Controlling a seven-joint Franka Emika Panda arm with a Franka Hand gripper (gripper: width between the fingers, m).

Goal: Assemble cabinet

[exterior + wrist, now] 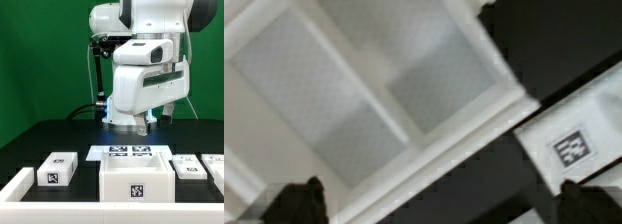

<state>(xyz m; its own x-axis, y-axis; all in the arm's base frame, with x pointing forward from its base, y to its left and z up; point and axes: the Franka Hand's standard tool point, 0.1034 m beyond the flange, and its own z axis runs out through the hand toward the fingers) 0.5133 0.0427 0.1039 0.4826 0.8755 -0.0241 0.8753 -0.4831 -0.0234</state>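
White cabinet (pixel 135 182) sits just beside the marker board (pixel 130 152), on the side nearer the exterior camera. Its tagged face points toward that camera, and its long axis seemingly runs along the board's near edge. The gripper (pixel 133 126) hovers over the cabinet's right edge, fingers (pixel 295 203) spread and empty (both tips show dark in the wrist view). Descending off-centre could shove the cabinet askew.

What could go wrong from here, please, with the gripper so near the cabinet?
1. The gripper hangs open close to the cabinet. If it comes down, a finger may strike a white rail instead of straddling it.
2. In the wrist view a small tagged block lies close beside the cabinet. Nudging the cabinet could shove it.
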